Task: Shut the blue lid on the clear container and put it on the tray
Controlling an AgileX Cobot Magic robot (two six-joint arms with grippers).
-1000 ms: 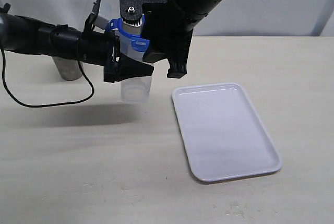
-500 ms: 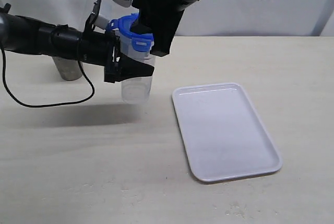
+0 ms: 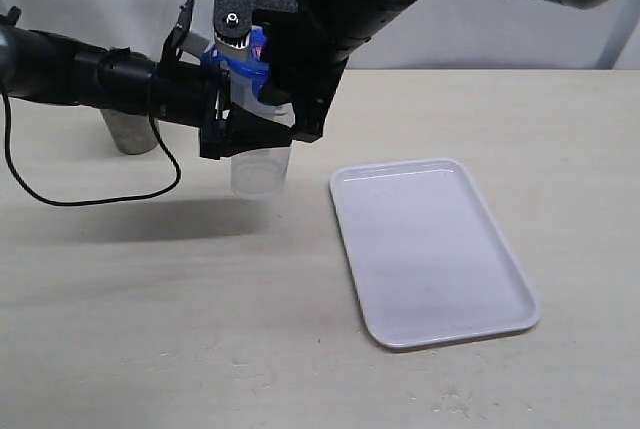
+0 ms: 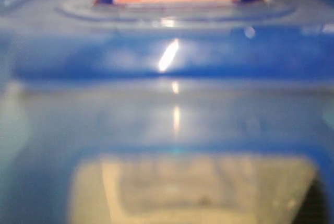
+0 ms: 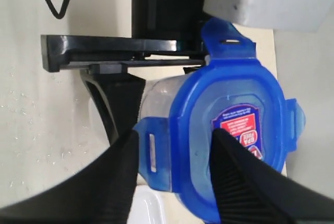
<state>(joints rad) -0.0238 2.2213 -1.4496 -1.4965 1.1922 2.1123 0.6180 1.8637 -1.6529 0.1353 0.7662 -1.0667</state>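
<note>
Plainly, the left tool [image 3: 250, 136] is clamped around the middle of the tall, tapered, translucent plastic container [image 3: 260, 171]. It holds the container upright and off the pale counter [image 3: 150, 339], which I judge steadies it and leaves its top free for the other arm. The right tool [image 5: 175, 138] comes in from above with its ribbed black fingers [image 5: 112, 182] standing apart. One finger is outside a side tab and the other over the top face of the rounded-square blue plastic lid [image 5: 229, 88]; whether the pads touch the plastic I cannot tell. The lid sits on the container's rim, sticker face up, and its tabs look flared outward, so the snapping down seems unfinished. To the right in the exterior view, apart from the container, lies the flat white rectangular plastic tray [image 3: 430, 249] with nothing on it. A grey metal cup [image 3: 128, 131] stands behind the left arm, out of the way.
</note>
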